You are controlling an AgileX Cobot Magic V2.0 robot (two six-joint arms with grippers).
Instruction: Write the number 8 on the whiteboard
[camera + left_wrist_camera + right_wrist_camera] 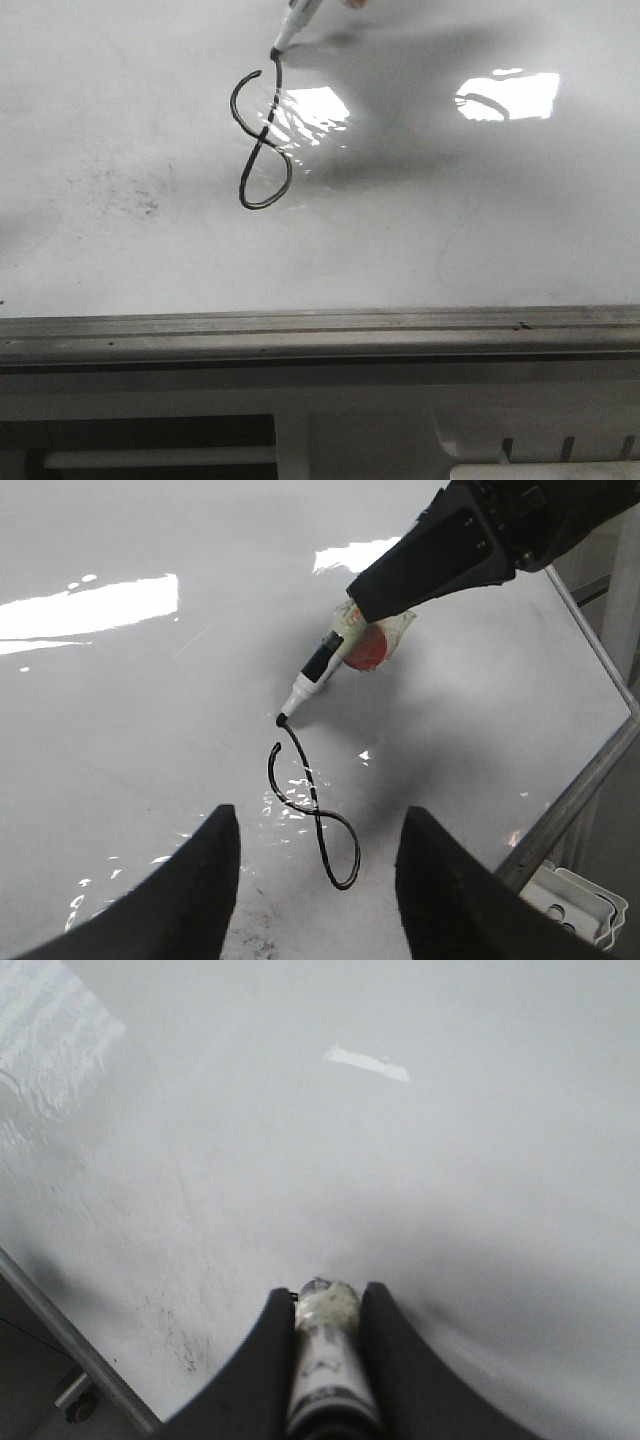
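The whiteboard (450,240) fills the front view, glossy white with glare. The number 8 (262,140) is a thin black slanted figure left of the board's middle, its top loop not closed; it also shows in the left wrist view (315,805). A white marker (296,22) with a black tip touches the board at the top end of the figure's stroke. My right gripper (325,1305) is shut on the marker (324,1360); the arm and marker (318,675) show in the left wrist view. My left gripper (318,845) hovers open and empty over the board, near the 8.
A grey metal frame rail (320,330) edges the board's near side; it also shows in the left wrist view (580,780) and the right wrist view (70,1350). Faint grey smudges (130,190) lie left of the 8. A white tray corner (580,910) sits on the near side of the rail.
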